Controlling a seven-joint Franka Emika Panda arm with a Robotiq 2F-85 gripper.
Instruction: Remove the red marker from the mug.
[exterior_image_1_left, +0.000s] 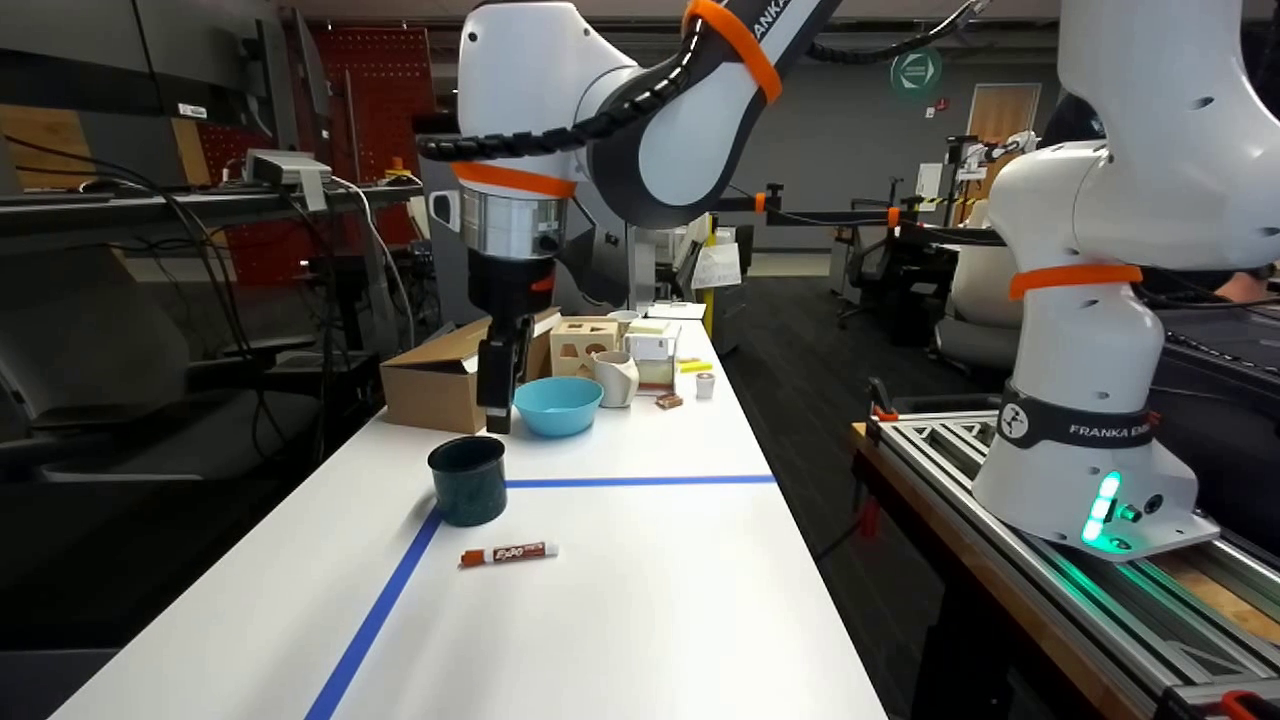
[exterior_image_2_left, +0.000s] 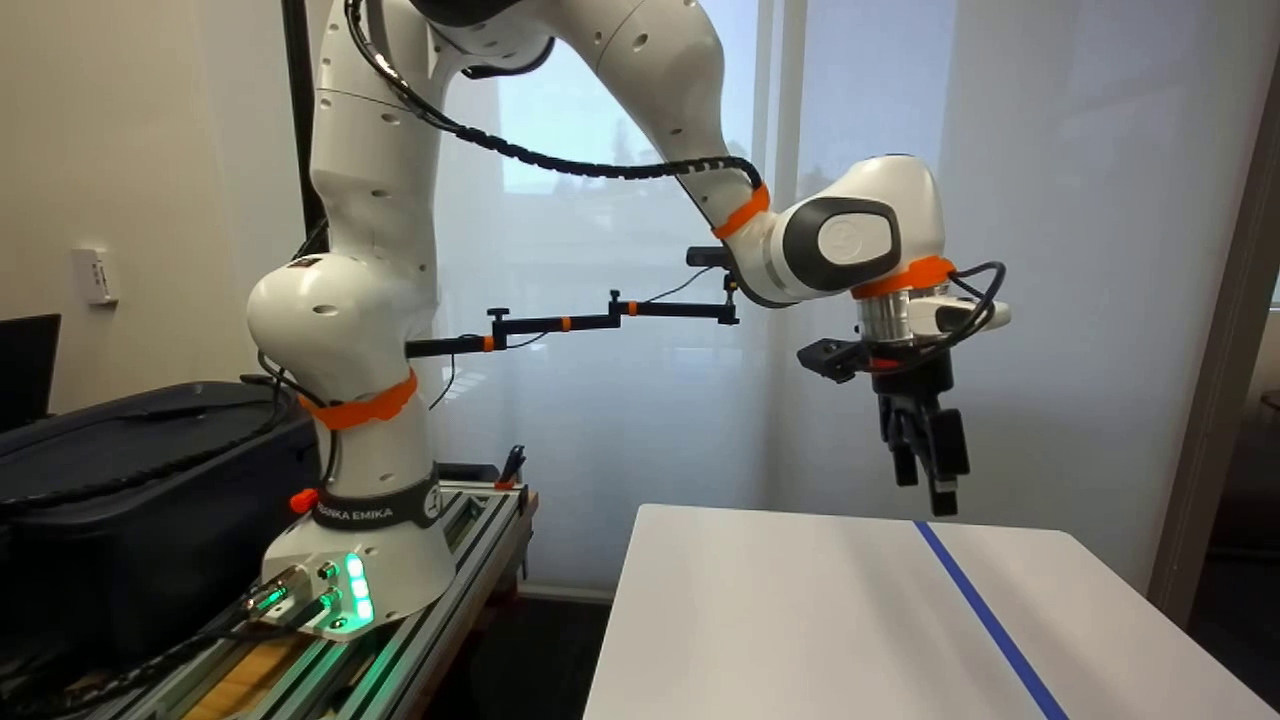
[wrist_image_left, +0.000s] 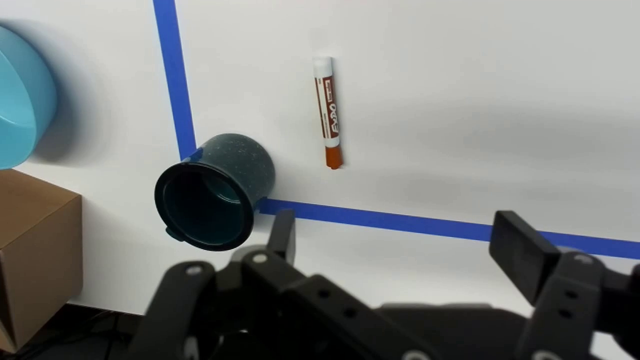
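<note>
Slim red-and-white plastic marker (wrist_image_left: 328, 111) lying flat on the white table (wrist_image_left: 450, 100), outside the squat, speckled dark teal mug (wrist_image_left: 245, 162).
My black two-fingered gripper (wrist_image_left: 402, 245) has its jaws spread wide, nothing between them; with the marker near the upright mug but apart from it, I judge the removal done, leaving nothing to hold. The mug covers where two flat blue tape strips (wrist_image_left: 360, 217) seem to meet, perhaps a placing mark. I can't fully read its dark inside, and the handle (wrist_image_left: 174, 233) shows only as a nub. My wrist view crops the round light blue bowl (wrist_image_left: 42, 95) and brown cardboard box (wrist_image_left: 47, 255); in an exterior view part of the table (exterior_image_2_left: 780, 620) shows, but neither marker nor mug.
</note>
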